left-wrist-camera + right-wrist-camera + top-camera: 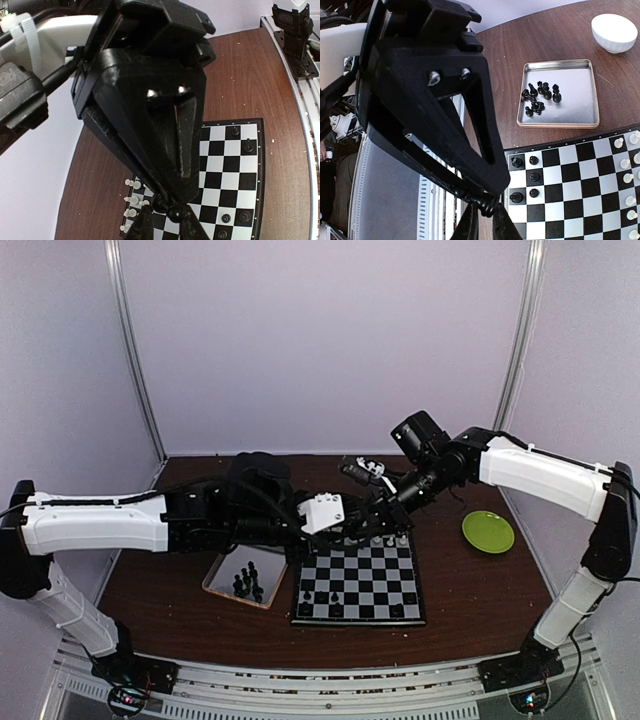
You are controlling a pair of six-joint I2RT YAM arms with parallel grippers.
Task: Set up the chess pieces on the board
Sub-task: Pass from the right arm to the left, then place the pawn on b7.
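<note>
Top external view: the left gripper (169, 227) hangs over the far left corner of the board (375, 585). Its fingers are a little apart. A small dark round shape sits at the gap, and I cannot tell whether it is a held piece. Just left of the board, near the desk's middle, a silver tray (222, 575) holds a cluster of black chess pieces (248, 582). The board lies by the desk's near edge. A few black pieces (320, 596) stand toward its near left corner, and white pieces (390, 540) stand along its far edge. The right gripper (486, 226) is above that far edge, fingers drawn together. A green plate (488, 532) rests near the desk's right edge.
</note>
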